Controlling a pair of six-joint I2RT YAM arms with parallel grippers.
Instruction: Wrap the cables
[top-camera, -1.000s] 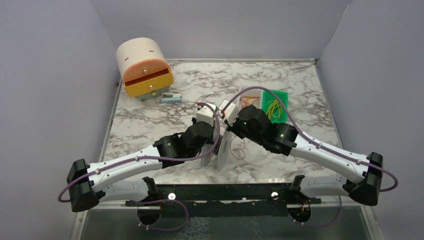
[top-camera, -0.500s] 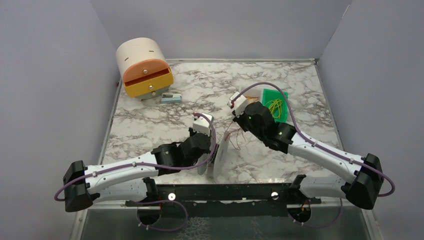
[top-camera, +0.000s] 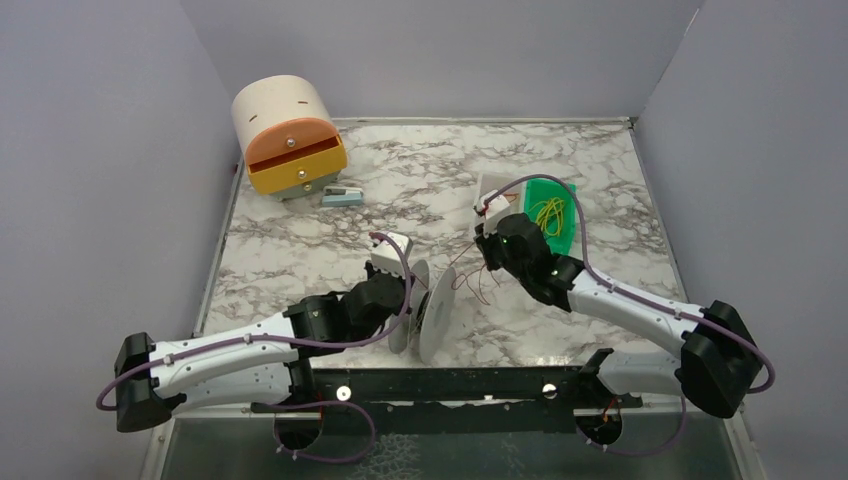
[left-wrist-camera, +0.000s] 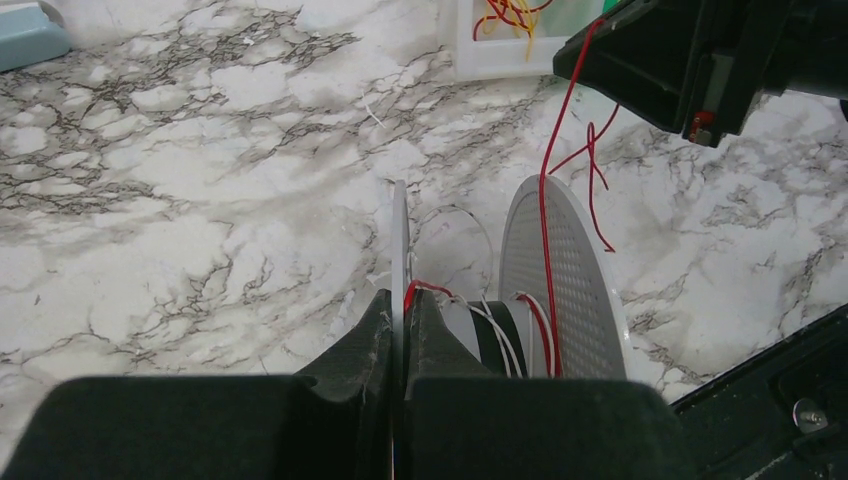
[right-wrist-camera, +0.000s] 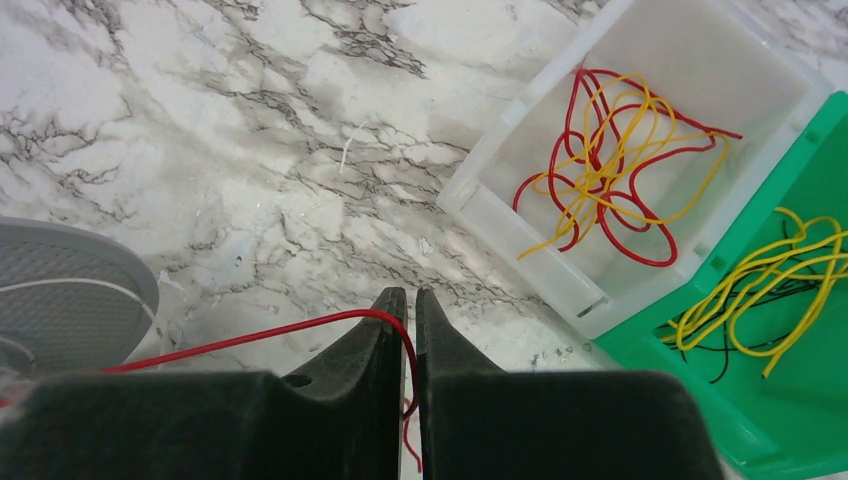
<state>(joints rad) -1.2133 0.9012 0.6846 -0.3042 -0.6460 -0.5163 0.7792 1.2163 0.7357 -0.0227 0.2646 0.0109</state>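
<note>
cables (left-wrist-camera: 543, 200): thin red strands, rising off pale spool (left-wrist-camera: 585, 300)

This is a robotics lab test cell. Plain lavender-grey panel walls (top-camera: 100, 200) box in a small marble-patterned table (top-camera: 300, 250). A white-and-black left robot arm (top-camera: 230, 350) and its right twin (top-camera: 640, 305) are bolted to a black metal rail (top-camera: 450, 385) at the near edge. Staged props stand about: a cream-and-orange drawer box (top-camera: 285, 130) and a green plastic bin (right-wrist-camera: 800, 410).

No legible text, labels or numbers; any small print seemingly too blurred.
</note>
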